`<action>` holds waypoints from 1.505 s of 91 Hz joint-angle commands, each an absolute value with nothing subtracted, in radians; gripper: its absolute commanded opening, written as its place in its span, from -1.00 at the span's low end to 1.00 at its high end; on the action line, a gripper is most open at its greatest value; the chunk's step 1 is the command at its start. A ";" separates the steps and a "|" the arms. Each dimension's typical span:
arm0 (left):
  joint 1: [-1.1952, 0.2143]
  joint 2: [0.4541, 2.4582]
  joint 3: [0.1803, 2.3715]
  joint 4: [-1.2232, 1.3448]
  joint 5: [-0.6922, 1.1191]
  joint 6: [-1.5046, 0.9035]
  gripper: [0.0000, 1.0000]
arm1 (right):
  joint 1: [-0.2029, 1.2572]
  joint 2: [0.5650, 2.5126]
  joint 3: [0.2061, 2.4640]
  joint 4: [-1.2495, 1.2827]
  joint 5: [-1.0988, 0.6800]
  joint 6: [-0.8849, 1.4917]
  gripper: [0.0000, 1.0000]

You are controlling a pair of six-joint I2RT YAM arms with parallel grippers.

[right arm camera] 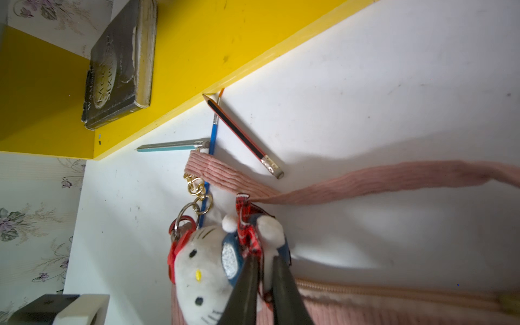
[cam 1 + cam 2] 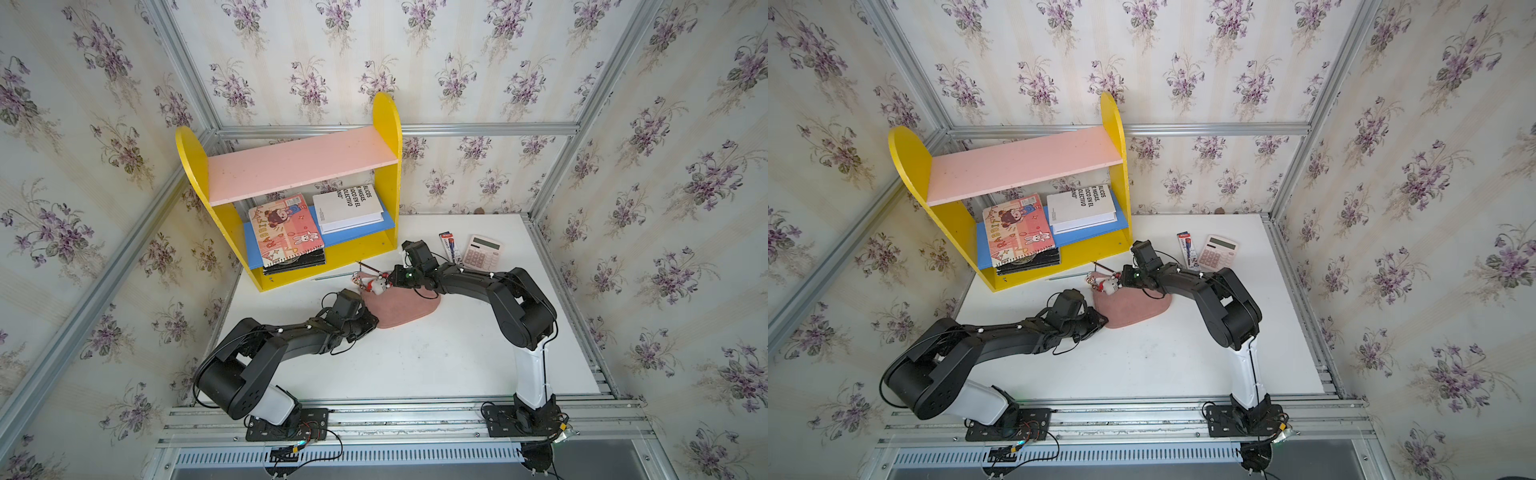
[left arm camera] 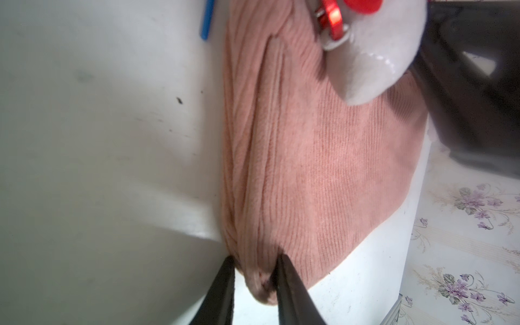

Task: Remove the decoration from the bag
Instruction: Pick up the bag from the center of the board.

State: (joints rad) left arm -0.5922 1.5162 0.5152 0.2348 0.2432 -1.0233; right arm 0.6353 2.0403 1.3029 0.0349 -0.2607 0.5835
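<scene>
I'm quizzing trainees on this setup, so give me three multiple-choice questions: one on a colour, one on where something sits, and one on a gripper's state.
1. What colour is the shelf's top board?
A) green B) pink C) black
2. Where is the calculator?
A) on the shelf's top board B) on the table beside the pen pack C) held in mid-air
3. What is the right gripper doing?
A) hanging open B) shut on nothing C) shut on the decoration

Answers: 1 B, the board shows pink in both top views; 2 B, it lies flat next to the pack; 3 C, the right wrist view shows its fingers clamped on the plush.
</scene>
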 commanded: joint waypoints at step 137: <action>-0.373 1.657 0.988 -0.327 0.075 -0.646 0.00 | 0.910 1.630 0.713 0.206 0.031 1.012 -1.00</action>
State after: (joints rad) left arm -0.3672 1.6180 0.9543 -0.3122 0.1524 -0.6941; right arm 0.9096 1.6260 0.7174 0.1902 0.0257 1.0168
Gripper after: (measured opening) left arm 0.506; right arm 0.073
